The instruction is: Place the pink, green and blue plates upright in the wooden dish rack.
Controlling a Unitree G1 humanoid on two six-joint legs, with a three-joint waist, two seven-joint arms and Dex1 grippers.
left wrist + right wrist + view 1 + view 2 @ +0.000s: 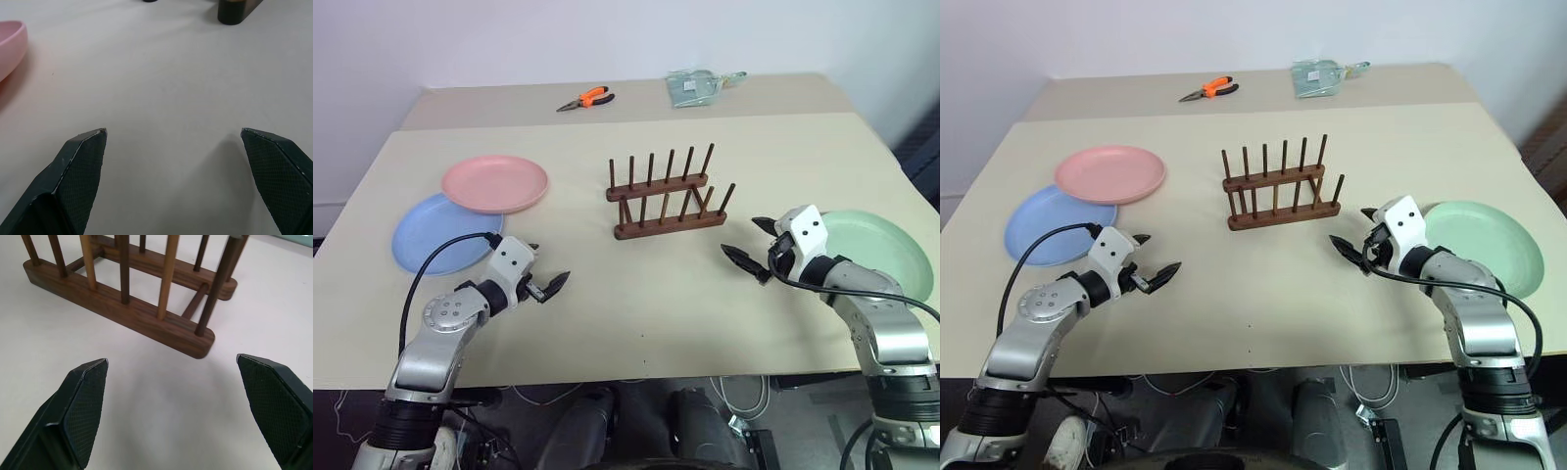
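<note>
1. Rack (667, 199) stands near table centre, upright, two base bars w/ rows of pegs, nothing in the slots. In the right wrist view its near bar and pegs (122, 308) sit close ahead of the fingers.
2. Pink plate (494, 183) lies flat on the table, left of rack, well apart from it. Its near edge overlaps the blue plate (435, 237), which lies flat under it, closer to the table's left-front side. Pink rim also shows at the edge of the left wrist view (11, 49).
3. Green plate (876, 250) lies flat on the table's right side, well apart from rack, partly behind the right arm.
4. All three plates lie flat; none is in the rack.
5. Left gripper (546, 277) hovers over bare tabletop just right of the blue plate, angled toward rack. Fingers (78, 171) spread wide, nothing between them, only table surface.
6. Right gripper (751, 243) sits between rack and green plate, near the rack's right end, pointing toward it. Fingers (83, 406) spread wide, holding nothing; not touching rack.
7. Table (636, 313) is pale beige; a second table of a darker, greyer beige butts up behind it.
8. On that back table: orange-handled pliers (586, 99) left of centre, and a clear bag (695, 88) w/ smth pale inside, right of the pliers, well apart from them.
</note>
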